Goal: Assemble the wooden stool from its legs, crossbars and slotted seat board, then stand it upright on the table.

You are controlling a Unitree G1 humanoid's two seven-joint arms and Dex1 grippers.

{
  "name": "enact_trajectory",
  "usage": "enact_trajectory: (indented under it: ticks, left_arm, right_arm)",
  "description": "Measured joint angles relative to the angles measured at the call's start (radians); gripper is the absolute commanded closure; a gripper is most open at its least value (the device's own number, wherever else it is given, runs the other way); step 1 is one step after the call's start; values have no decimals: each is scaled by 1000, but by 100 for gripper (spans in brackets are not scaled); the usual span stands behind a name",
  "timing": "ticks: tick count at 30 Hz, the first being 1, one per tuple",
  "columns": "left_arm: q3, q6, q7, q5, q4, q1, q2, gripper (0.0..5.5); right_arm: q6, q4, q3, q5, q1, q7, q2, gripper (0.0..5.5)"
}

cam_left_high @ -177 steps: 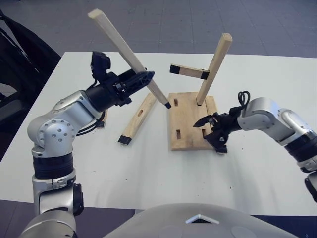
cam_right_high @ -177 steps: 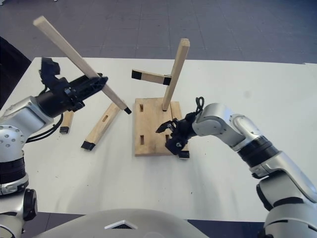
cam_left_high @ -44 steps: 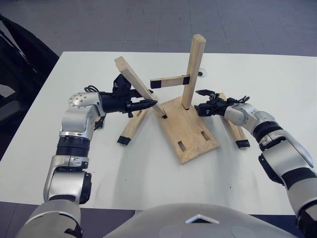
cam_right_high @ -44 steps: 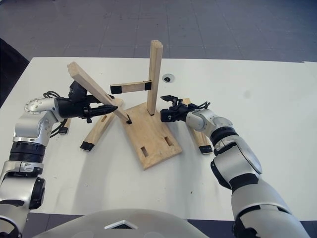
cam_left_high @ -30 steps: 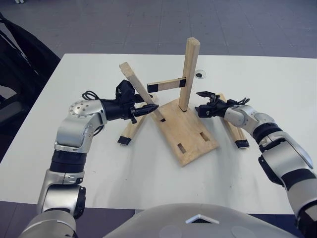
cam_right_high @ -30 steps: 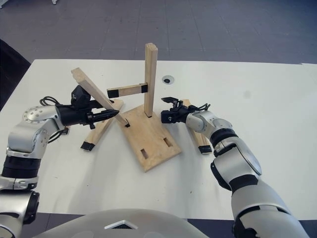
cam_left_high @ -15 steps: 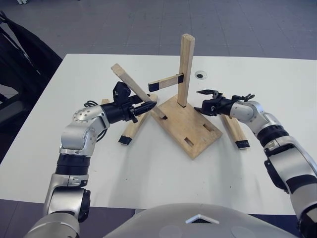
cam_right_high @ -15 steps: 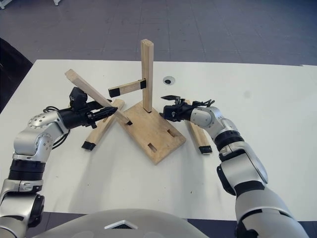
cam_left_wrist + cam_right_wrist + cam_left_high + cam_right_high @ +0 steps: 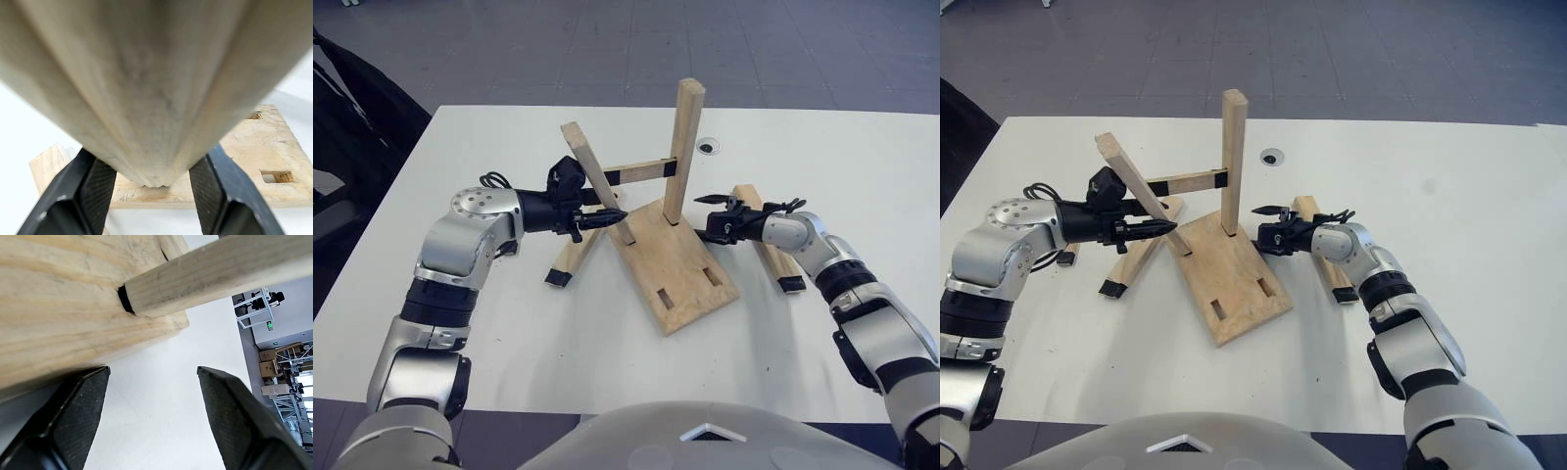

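Two legs were up at the seat board (image 9: 675,279), which lay flat on the table (image 9: 803,147). Upright leg (image 9: 680,147) stood in the board near its far corner, with a crossbar (image 9: 641,173) sticking out leftward. Tilted leg (image 9: 592,176) was clamped low down in the left gripper (image 9: 612,217), foot at the board's left edge (couldn't tell if seated in a slot). Right gripper (image 9: 707,217) sat at the board's right edge, jaws wide apart, gripping nothing. Loose legs lay either side: left one (image 9: 570,257), right one (image 9: 773,257).
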State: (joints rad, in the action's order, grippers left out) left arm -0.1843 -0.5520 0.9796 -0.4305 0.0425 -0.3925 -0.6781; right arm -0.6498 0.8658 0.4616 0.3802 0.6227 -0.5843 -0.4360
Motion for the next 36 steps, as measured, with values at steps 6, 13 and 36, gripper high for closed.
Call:
enact_trajectory:
  ticks: [6,13,36]
  left_arm:
    - [58,37,-25,-27,12,63,35,345]
    - [152,259,-46,-37,76,168,141,345]
    - [18,439,155,14,265,-7,107,345]
  right_arm:
    - [42,-73,-6,0,-36,-17,-18,220]
    - [206,-251,-103,-114,-82,-73,-24,220]
    - [633,183,-57,-363,863,-997,189,220]
